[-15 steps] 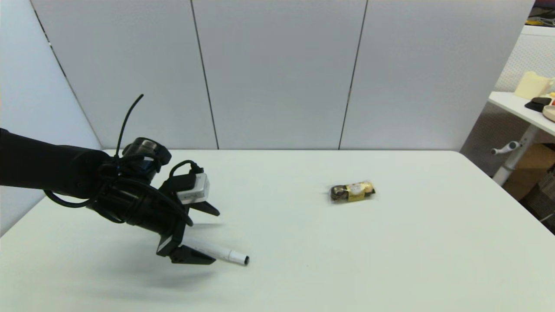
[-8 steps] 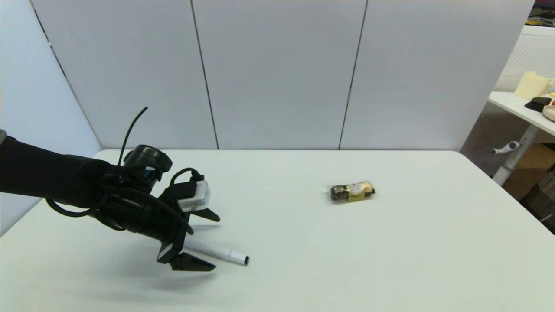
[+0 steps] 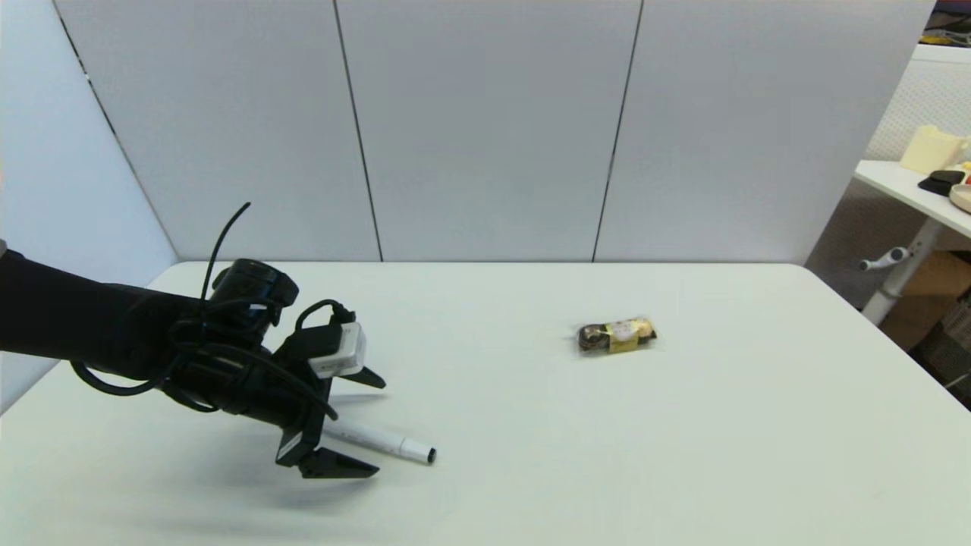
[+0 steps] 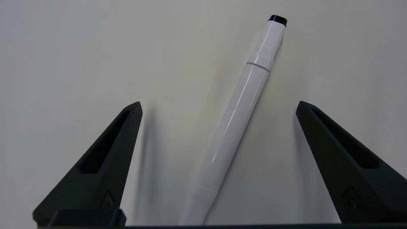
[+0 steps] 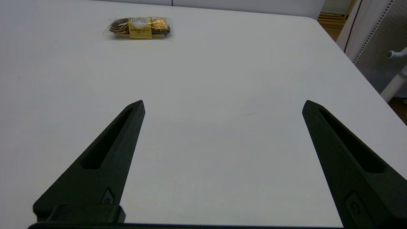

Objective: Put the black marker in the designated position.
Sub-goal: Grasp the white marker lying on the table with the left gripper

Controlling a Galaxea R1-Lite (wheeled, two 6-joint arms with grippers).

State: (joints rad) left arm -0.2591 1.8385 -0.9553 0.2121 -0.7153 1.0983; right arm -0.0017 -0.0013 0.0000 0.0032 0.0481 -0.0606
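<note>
On the near left part of the white worktop lies the black marker, a slim white-barrelled pen flat on the surface, its black-tipped end pointing toward the robot's right and a little toward the near edge. The left gripper hangs low over it, reaching in from the left side, with its two black fingers spread wide: one fingertip sits beyond the pen, the other on the near side, so the barrel runs through the gap between them. In the left wrist view the black marker lies slantwise in that gap, touching neither finger, with bare worktop on both sides of it; the left gripper is therefore open and holds nothing. The pen's rear end is hidden under the gripper body. Well apart from the pen, toward the right and farther back, rests a gold-and-brown snack packet. The right gripper does not appear in the head view; its own wrist view shows its fingers wide apart above bare worktop, empty, with the snack packet lying well beyond them.
</note>
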